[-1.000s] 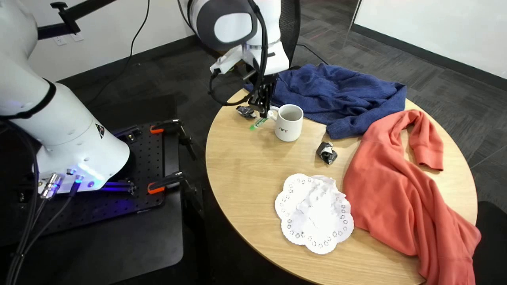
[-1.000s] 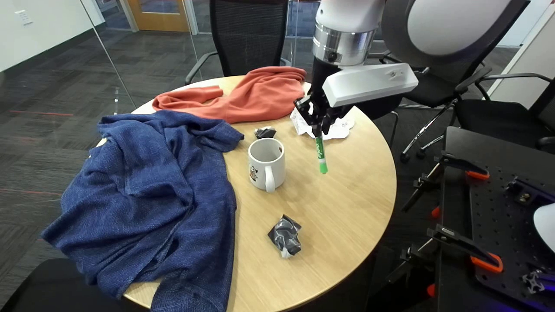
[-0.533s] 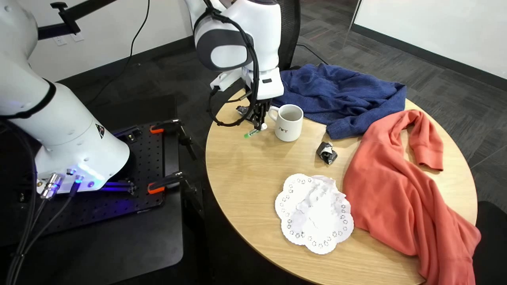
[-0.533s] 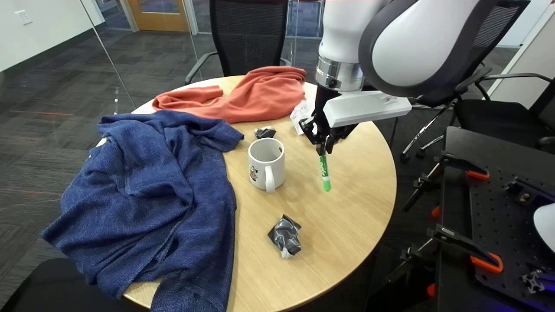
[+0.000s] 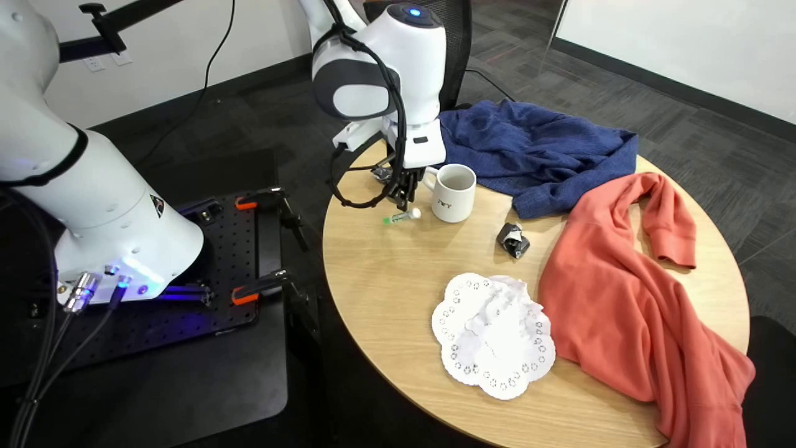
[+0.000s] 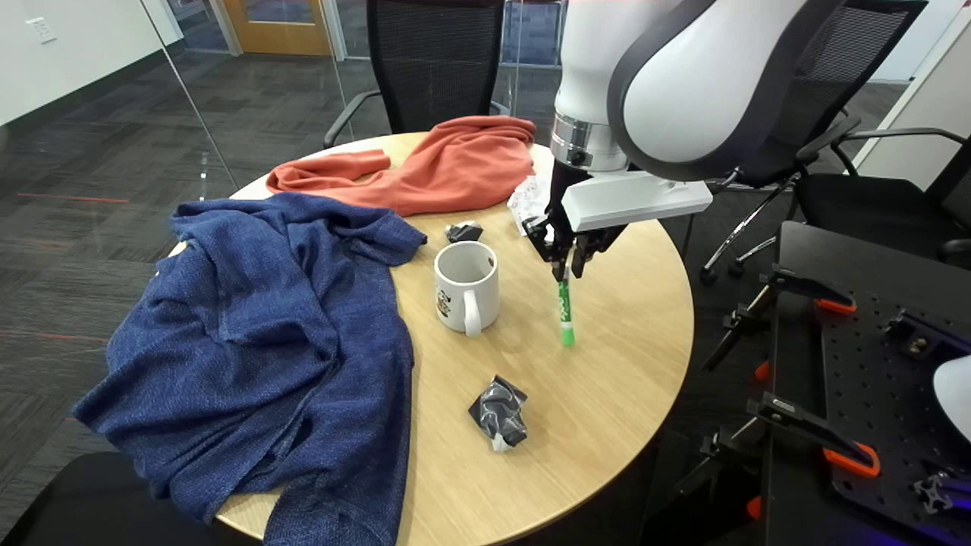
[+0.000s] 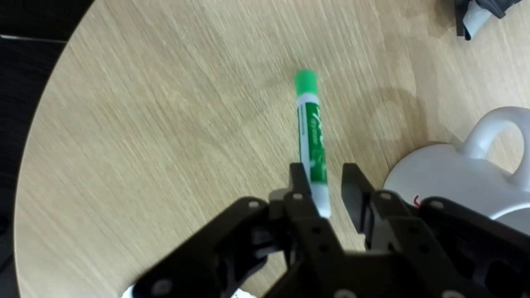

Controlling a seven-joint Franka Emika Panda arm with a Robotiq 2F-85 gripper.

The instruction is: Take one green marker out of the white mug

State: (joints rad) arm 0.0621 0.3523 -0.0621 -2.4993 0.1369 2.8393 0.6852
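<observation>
The green marker is tilted over the round wooden table beside the mug's handle side. It also shows in an exterior view and in the wrist view, its green end pointing away from the gripper. My gripper is open, with the fingers apart on either side of the marker's white end and a visible gap at the right finger. The fingertips are well above the table in both exterior views. The white mug stands upright; no marker shows in its mouth. In the wrist view the mug is at the right.
A dark crumpled wrapper lies near the gripper, and another lies past the mug. A blue garment lies behind the mug. A coral garment and a white doily also lie on the table.
My gripper has moved down toward the table with the marker, then its fingers have opened and let the marker go. The mug has not moved.
</observation>
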